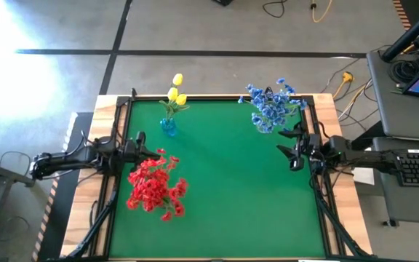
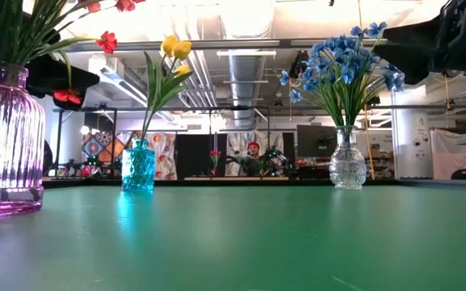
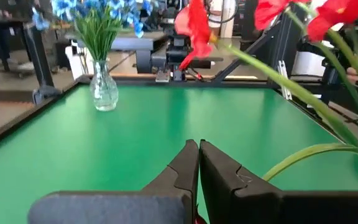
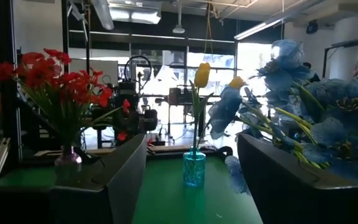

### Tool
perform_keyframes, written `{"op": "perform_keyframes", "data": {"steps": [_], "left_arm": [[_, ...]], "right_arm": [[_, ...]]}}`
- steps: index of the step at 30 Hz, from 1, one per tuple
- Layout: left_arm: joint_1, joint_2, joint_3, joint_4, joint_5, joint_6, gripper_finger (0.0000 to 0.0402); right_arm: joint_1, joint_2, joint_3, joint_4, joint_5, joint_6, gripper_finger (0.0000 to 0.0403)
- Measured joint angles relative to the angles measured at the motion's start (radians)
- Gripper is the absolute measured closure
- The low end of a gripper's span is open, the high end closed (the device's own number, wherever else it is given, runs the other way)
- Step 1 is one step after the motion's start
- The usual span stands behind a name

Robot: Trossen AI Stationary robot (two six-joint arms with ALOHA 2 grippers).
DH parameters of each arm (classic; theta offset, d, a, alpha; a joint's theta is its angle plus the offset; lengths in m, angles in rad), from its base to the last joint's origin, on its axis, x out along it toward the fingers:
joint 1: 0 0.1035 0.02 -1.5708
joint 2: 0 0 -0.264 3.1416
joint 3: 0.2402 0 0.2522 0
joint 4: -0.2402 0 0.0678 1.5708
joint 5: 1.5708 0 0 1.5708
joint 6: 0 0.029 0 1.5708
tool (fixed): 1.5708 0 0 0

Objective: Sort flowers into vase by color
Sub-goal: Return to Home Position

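Nearest the front, the red flowers (image 1: 155, 185) stand in a pink vase (image 2: 6, 145) on the left half of the counter (image 1: 238, 211). From above their blossoms hide the vase, and the low view cuts them off at its top.

Just behind them the left gripper (image 1: 138, 143) reaches in over the left edge, its arm lying level along the frame. Its fingers (image 3: 185, 165) are pressed together on nothing. Opposite it, the right gripper (image 1: 294, 149) sits at the right edge in the same level pose, fingers spread apart and empty.

At the far edge the yellow flowers (image 1: 175, 91) stand in a blue vase (image 2: 137, 170) on the left. The blue flowers (image 1: 271, 108) stand in a clear vase (image 2: 347, 162) on the right, close to the right gripper.

Between the arms, the middle and front right of the counter give open room.
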Motion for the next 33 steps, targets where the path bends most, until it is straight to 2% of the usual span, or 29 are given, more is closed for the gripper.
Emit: {"op": "perform_keyframes", "data": {"steps": [9,33], "left_arm": [[0.000,0.066,0.000,-0.001,0.000,-0.174,0.0402],[0.000,0.154,-0.001,-0.001,0.000,-0.207,0.0401]], "right_arm": [[0.000,0.002,0.000,-0.070,-0.002,0.075,0.0158],[0.000,0.005,-0.001,-0.082,-0.002,0.068,0.0158]]}}
